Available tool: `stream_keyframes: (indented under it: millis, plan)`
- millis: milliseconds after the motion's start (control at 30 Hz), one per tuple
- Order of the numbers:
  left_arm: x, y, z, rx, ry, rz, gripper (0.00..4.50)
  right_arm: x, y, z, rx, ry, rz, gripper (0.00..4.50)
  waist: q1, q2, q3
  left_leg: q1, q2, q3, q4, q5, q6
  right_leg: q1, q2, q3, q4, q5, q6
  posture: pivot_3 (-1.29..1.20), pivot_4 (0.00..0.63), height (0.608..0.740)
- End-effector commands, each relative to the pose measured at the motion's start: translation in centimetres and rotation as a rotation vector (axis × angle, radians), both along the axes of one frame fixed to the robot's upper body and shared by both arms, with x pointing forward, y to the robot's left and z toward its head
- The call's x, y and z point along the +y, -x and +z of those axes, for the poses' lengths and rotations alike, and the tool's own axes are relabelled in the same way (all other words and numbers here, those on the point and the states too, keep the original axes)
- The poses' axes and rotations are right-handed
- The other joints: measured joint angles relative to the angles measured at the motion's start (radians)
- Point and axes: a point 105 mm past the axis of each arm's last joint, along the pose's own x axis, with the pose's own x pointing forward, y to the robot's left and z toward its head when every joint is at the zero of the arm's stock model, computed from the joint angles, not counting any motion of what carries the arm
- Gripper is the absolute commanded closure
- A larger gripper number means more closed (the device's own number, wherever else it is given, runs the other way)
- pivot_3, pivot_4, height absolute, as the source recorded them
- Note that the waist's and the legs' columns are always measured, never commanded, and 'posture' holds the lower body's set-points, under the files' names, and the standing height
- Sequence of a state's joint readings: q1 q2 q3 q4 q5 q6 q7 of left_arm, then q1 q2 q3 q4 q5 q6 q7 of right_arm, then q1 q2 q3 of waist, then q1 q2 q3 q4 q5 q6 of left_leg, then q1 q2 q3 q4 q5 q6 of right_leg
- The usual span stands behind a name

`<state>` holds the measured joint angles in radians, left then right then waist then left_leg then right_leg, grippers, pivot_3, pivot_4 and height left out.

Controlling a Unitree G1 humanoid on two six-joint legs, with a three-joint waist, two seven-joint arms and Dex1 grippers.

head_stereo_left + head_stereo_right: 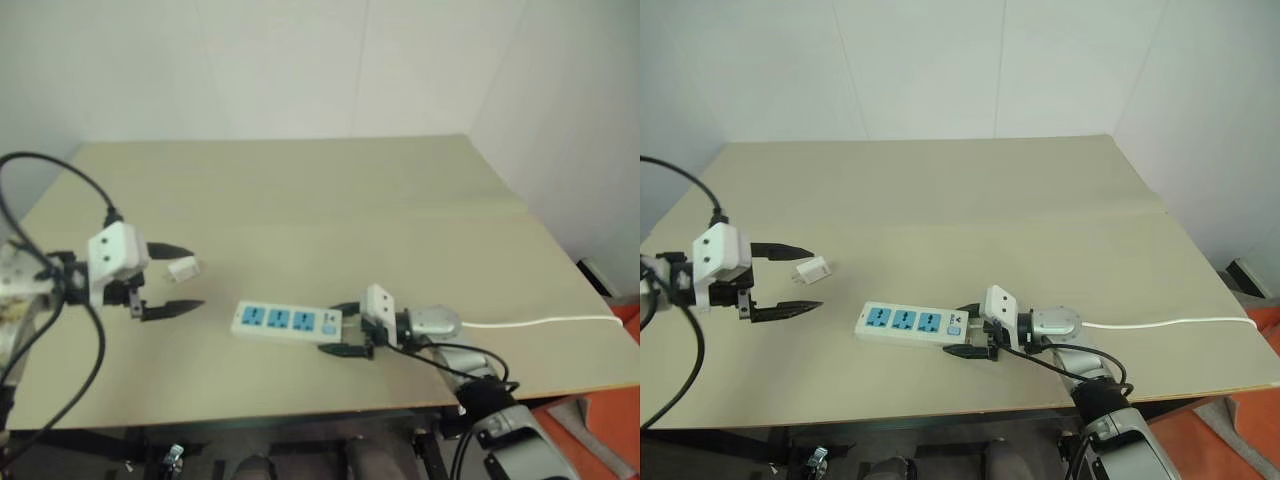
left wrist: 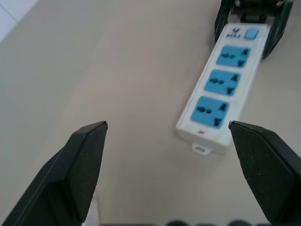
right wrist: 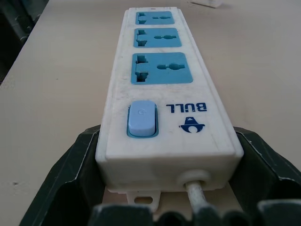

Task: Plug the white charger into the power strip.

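The power strip (image 1: pixel 285 321) lies flat near the table's front edge, its three blue sockets facing up and its thin white cable (image 1: pixel 540 322) trailing off to the right. My right gripper (image 1: pixel 337 328) is shut on the strip's switch end, one black finger against each long side (image 3: pixel 167 136). The white charger (image 1: pixel 183 267) lies on the table to the left of the strip. My left gripper (image 1: pixel 195 278) hovers open over the charger and points toward the strip. Its two fingers are spread wide with nothing between them (image 2: pixel 167 125).
The beige table (image 1: pixel 350 200) reaches back to a white wall, with bare surface behind and to the right of the strip. Its front edge runs close below the strip. The right edge drops to an orange floor (image 1: pixel 600 420). Black cables (image 1: pixel 60 180) loop over my left arm.
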<state>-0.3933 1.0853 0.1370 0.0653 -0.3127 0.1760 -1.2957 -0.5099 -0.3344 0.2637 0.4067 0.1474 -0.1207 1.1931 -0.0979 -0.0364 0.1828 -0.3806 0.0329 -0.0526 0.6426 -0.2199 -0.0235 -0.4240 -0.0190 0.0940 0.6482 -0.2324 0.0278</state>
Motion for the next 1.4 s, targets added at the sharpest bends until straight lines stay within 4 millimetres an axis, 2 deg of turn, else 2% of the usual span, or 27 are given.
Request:
stream_keyframes:
  millis: [33, 100, 233, 400, 700, 1067, 1400]
  plan:
    - [1.8, -1.9, 0.2, 0.012, -0.142, 0.053, 0.0, 0.7, 0.2, -0.3, -0.018, 0.023, 0.047, 1.09, -0.002, 0.0, 0.0, 0.0, 0.0, 0.0, 0.0, 0.0, 0.0, 0.0, 0.0, 0.0, 0.0, 0.0, 0.0, 0.0, 0.15, 0.74]
    - [2.2, -3.5, 0.9, -0.002, -0.201, 0.063, 0.0, 0.5, -0.2, -0.2, -0.018, 0.026, 0.052, 1.09, -0.001, -0.001, 0.0, 0.0, 0.0, 0.0, 0.0, 0.0, 0.0, 0.0, 0.001, 0.0, 0.0, 0.0, 0.0, 0.0, 0.15, 0.74]
    - [2.0, -5.1, 1.7, 0.018, -0.247, 0.038, 0.0, -0.1, -1.0, 0.1, -0.027, 0.042, 0.055, 1.09, 0.0, -0.001, 0.0, -0.001, 0.0, 0.0, 0.001, 0.0, 0.0, 0.0, 0.001, 0.001, 0.0, 0.001, 0.0, 0.0, 0.15, 0.74]
    - [2.4, -7.2, 1.1, 0.064, -0.347, 0.063, 0.0, -0.9, -1.4, 0.0, -0.031, 0.077, 0.079, 1.09, 0.002, -0.001, 0.0, -0.001, 0.0, -0.001, 0.001, 0.0, 0.0, 0.0, 0.001, 0.0, 0.001, 0.001, -0.001, 0.0, 0.15, 0.74]
    - [3.5, -8.6, -0.5, 0.147, -0.437, 0.149, 0.0, -0.9, -1.5, -0.3, -0.028, 0.091, 0.101, 1.09, 0.003, -0.001, 0.0, -0.003, 0.0, -0.002, 0.002, 0.0, 0.0, 0.0, 0.001, 0.0, 0.001, 0.001, 0.0, 0.0, 0.15, 0.74]
    - [2.2, -11.2, -1.7, 0.221, -0.37, 0.351, 0.0, -0.8, -1.6, -0.5, -0.026, 0.08, 0.087, 1.09, 0.002, -0.001, -0.001, -0.003, -0.001, -0.002, 0.003, 0.0, 0.0, 0.0, 0.001, 0.0, 0.002, 0.002, 0.001, 0.0, 0.15, 0.74]
    - [2.0, -11.4, -3.3, 0.321, -0.374, 0.46, 0.0, -0.9, -1.6, -0.7, -0.021, 0.067, 0.064, 1.09, 0.002, -0.002, -0.001, -0.003, -0.001, -0.003, 0.003, 0.0, 0.0, 0.0, 0.001, 0.0, 0.002, 0.002, 0.001, 0.0, 0.15, 0.74]
